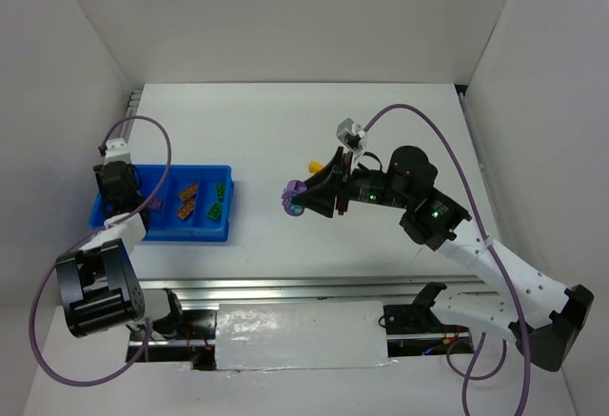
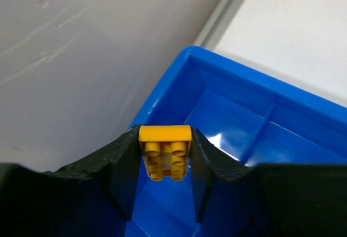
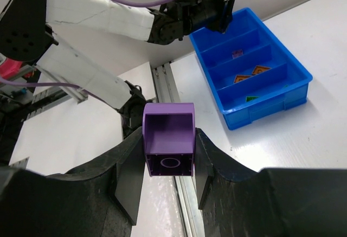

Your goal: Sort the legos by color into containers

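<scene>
My left gripper point(image 2: 164, 139) is shut on a yellow lego point(image 2: 164, 155), held over the far-left end compartment of the blue tray of containers point(image 2: 233, 107). From above, the left gripper point(image 1: 122, 186) hangs over the tray's point(image 1: 181, 235) left end. My right gripper point(image 3: 169, 155) is shut on a purple lego point(image 3: 169, 134), lifted over the table's middle point(image 1: 295, 197). The tray point(image 3: 271, 107) holds a small purple lego point(image 3: 237, 53), two orange-red legos point(image 3: 260, 70) and green legos point(image 1: 221, 189), each colour in its own compartment.
A small yellow piece point(image 1: 314, 163) lies on the table just behind the right gripper. White walls close in the table on the left, back and right. A metal rail point(image 1: 285, 287) runs along the near edge.
</scene>
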{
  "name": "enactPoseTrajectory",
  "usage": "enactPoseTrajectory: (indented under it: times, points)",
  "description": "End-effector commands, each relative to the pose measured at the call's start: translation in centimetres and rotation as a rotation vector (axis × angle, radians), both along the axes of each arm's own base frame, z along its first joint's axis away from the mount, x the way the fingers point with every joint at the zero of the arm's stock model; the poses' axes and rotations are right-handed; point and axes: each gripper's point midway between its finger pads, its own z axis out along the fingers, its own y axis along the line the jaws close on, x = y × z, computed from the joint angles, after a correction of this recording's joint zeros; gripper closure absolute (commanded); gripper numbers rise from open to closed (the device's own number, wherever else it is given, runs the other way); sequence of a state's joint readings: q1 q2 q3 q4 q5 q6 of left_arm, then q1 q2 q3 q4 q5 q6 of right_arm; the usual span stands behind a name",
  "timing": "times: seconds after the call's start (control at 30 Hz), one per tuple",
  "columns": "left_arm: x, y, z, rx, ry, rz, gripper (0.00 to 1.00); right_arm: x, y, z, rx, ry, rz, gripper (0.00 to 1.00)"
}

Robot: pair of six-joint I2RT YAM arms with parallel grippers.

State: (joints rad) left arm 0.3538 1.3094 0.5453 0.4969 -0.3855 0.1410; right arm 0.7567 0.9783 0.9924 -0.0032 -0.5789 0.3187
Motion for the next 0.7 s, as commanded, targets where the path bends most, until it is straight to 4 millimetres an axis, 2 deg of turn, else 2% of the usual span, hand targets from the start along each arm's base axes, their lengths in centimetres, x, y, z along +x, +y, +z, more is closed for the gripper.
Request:
enactPoseTrajectory:
  times: [0.0, 0.03, 0.07, 0.1, 0.17, 0.2, 0.37, 0.5, 0.53, 0.6, 0.63, 0.67]
  points:
    - [-0.2, 1.6, 1.4, -0.008, -0.121, 0.091, 0.44, -0.3, 0.0, 1.3, 0.022, -0.043, 0.006, 1.0]
    - [-0.2, 1.6, 1.0, -0.02, -0.113, 0.094, 0.35, -0.3, 0.0, 1.3, 0.022, -0.041, 0.006, 1.0]
    - [0.0, 1.7, 1.1, -0.026, -0.111, 0.091, 0.32, -0.3, 0.0, 1.1, 0.018, -0.039, 0.006, 1.0]
    - [0.2, 1.4, 0.8, -0.038, -0.101, 0.073, 0.16, -0.2, 0.1, 1.2, 0.018, -0.039, 0.006, 1.0]
    - [0.6, 1.3, 1.2, -0.045, -0.11, 0.062, 0.04, -0.2, 0.2, 1.1, 0.016, -0.039, 0.011, 1.0]
    - [0.4, 1.5, 1.3, -0.043, -0.112, 0.082, 0.0, -0.2, 0.2, 1.1, 0.015, -0.038, 0.011, 1.0]
    - [0.5, 1.7, 3.1, -0.049, -0.16, 0.099, 0.0, 0.2, 0.3, 0.8, 0.009, -0.033, 0.0, 1.0]
    - [1.4, 0.2, 8.4, -0.154, -0.348, 0.072, 0.0, 0.7, 0.4, 0.5, 0.002, -0.022, -0.018, 1.0]
    - [2.2, -0.2, 11.3, -0.215, -0.445, 0.067, 0.0, 1.0, 0.4, 0.3, -0.001, -0.015, -0.024, 1.0]
    - [2.1, -1.8, 13.7, -0.342, -0.502, 0.046, 0.01, 1.5, 0.3, 0.1, 0.0, -0.004, -0.035, 1.0]
    - [2.9, -3.5, 16.8, -0.385, -0.543, -0.055, 0.0, 1.7, 0.3, -0.1, -0.001, 0.006, -0.036, 1.0]
    - [2.5, -5.2, 18.4, -0.416, -0.549, -0.131, 0.01, 2.0, 0.2, -0.1, 0.004, 0.019, -0.041, 1.0]
